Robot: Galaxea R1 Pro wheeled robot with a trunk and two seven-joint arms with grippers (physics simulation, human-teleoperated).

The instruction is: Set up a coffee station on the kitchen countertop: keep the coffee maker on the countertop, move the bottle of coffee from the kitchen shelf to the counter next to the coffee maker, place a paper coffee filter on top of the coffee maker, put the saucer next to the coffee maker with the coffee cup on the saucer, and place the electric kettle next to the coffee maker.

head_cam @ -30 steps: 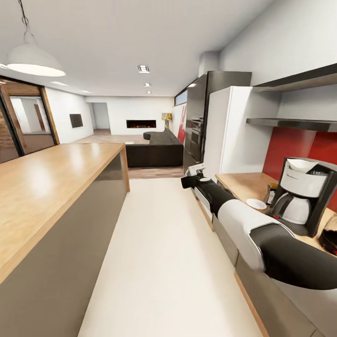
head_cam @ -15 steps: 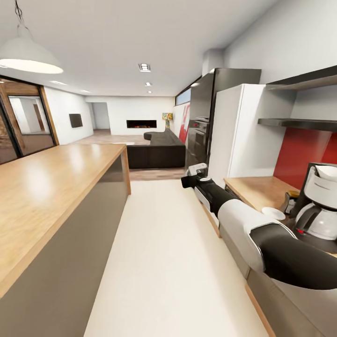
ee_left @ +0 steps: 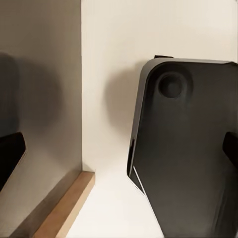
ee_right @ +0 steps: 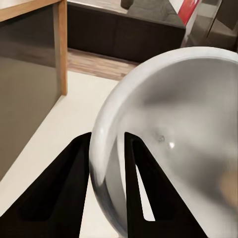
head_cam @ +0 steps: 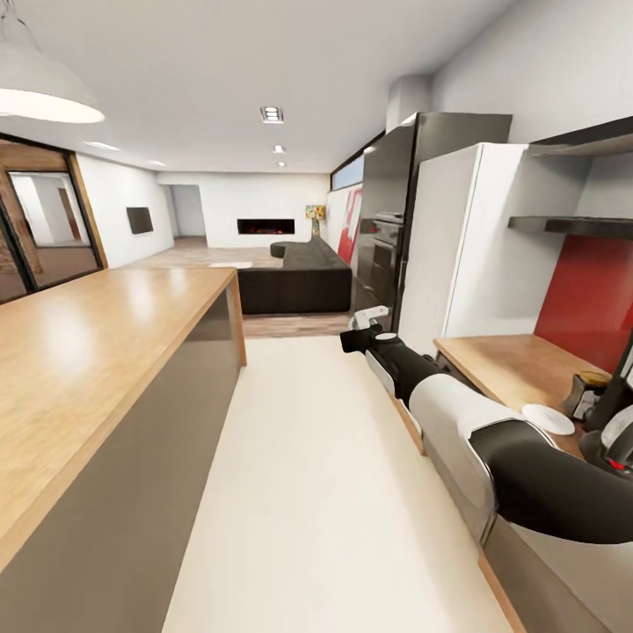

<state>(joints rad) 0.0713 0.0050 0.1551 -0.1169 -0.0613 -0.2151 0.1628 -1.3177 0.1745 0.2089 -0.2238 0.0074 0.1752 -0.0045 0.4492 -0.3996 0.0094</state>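
Observation:
My right gripper (head_cam: 359, 334) reaches out over the white floor, shut on the rim of the white coffee cup (head_cam: 371, 314). In the right wrist view its black fingers (ee_right: 79, 163) pinch the cup's wall (ee_right: 173, 148), one inside and one outside. On the beige kitchen countertop (head_cam: 501, 360) at the right lie the white saucer (head_cam: 547, 418) and, behind it, the brown bottle of coffee (head_cam: 585, 393). The black coffee maker (head_cam: 613, 411) is cut off by the right edge. The thin dark kitchen shelf (head_cam: 571, 226) hangs above. My left gripper (ee_left: 119, 153) is open, over the floor.
A long wood-topped island (head_cam: 88, 352) with grey fronts runs along the left. A white cabinet (head_cam: 457, 255) and dark fridge (head_cam: 396, 211) stand past the countertop. The white floor aisle (head_cam: 299, 457) leads to a dark sofa (head_cam: 294, 286).
The whole view has shifted, so the countertop things have slid toward the right edge and the coffee maker is now mostly cut off. The right arm keeps the same pose with the cup.

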